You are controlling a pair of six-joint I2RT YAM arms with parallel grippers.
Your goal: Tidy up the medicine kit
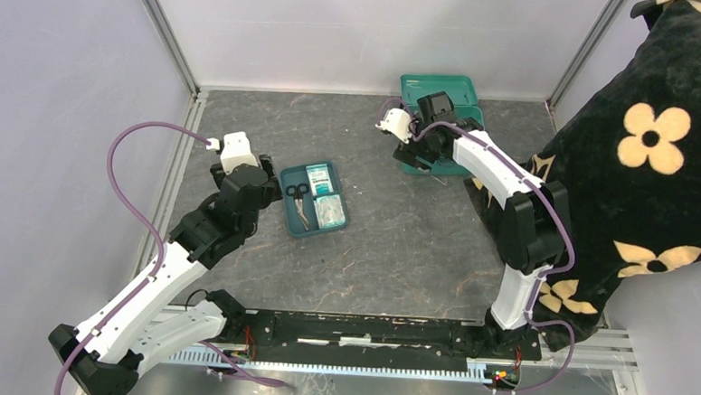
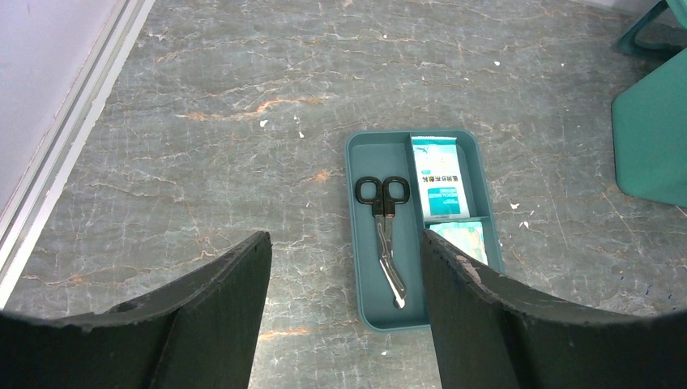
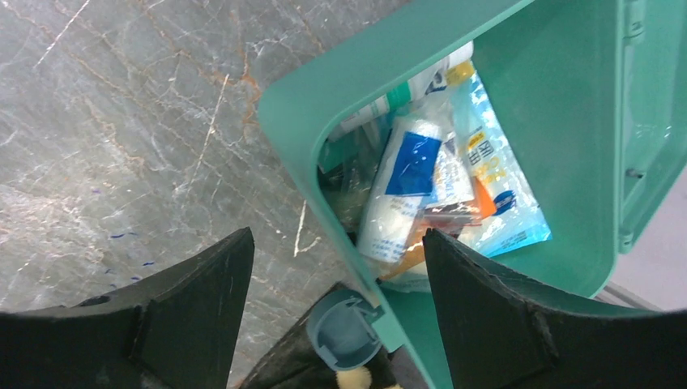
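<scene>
gaping wide, right fingers (image 3: 190, 324) empty above the medicine kit (image 3: 567, 121)

The medicine kit (image 3: 567, 97) looks smooth plastic; the table (image 3: 121, 121), matt veined stone.

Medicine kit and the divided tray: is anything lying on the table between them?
No. Only bare tabletop separates the divided tray from the medicine kit, and this is clearest in the left wrist view.
</scene>
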